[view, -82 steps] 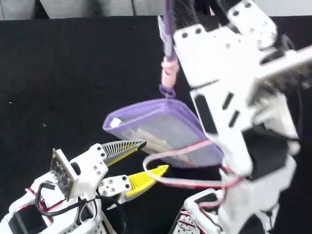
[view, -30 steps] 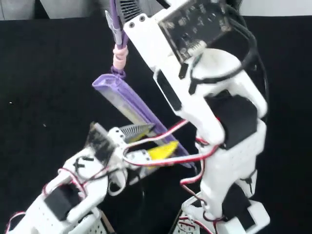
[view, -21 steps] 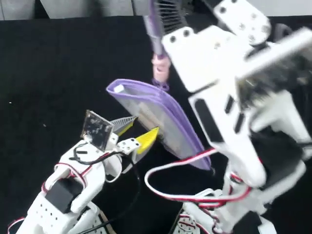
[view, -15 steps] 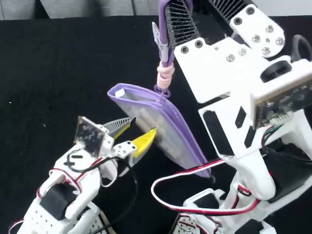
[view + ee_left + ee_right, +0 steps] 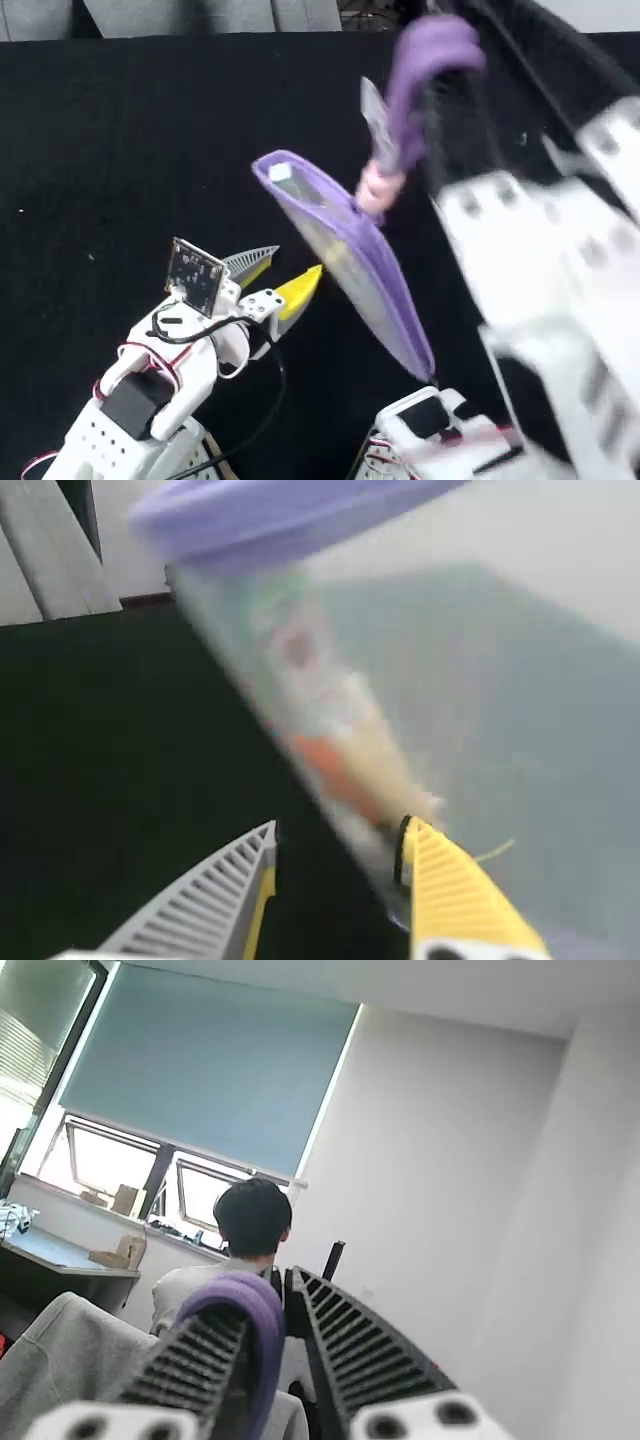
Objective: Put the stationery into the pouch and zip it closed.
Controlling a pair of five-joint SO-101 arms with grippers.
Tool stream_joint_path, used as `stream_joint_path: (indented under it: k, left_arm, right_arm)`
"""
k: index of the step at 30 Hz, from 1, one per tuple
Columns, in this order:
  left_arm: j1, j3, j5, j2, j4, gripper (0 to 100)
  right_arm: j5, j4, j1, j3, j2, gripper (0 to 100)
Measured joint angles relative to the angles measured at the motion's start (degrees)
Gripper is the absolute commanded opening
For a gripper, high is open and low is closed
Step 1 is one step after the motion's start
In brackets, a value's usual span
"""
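Swung to the right and lifted since the earlier high view, the purple pouch is now seen hanging higher over the black table, and its strap has been carried up and to the right with the right arm. The left arm is now lower and has been moved sideways.

The pouch is suspended clear of the table by the strap, to which it is joined through a pink link. It is tilted, with one corner raised towards the back of the table and the opposite corner lowered towards the arm bases. Through its translucent wall the stationery can be made out inside as pale and orange shapes lying along the lower side. Whether the zip is closed cannot be told.

The right gripper is pressed together on the strap, which is looped over one black ribbed finger and pinched against the other.

The left gripper is held low beside the pouch with its fingers spread, and nothing is held between them. Its yellow finger is placed just beside the lower part of the pouch wall; whether it touches cannot be told. The grey finger is kept apart from the pouch.
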Motion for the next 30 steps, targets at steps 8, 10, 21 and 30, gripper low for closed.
stream_joint_path:
  k: [8,10,21,30]
  left_arm:
    - [-2.2,0.44,0.0,-0.09,0.97,21]
    - [-2.99,0.44,0.18,-0.09,1.05,21]
    - [-2.99,0.44,0.53,-0.09,1.05,21]
    - [-3.16,1.67,0.53,0.0,1.05,21]
  right_arm:
    - [2.9,12.66,0.53,-0.18,-13.89,1.1]
    - [4.48,15.56,0.53,-0.18,-17.41,1.1]
    - [10.55,25.49,0.26,-1.49,-32.7,1.1]
    - [11.34,28.84,0.44,1.32,-33.23,1.1]
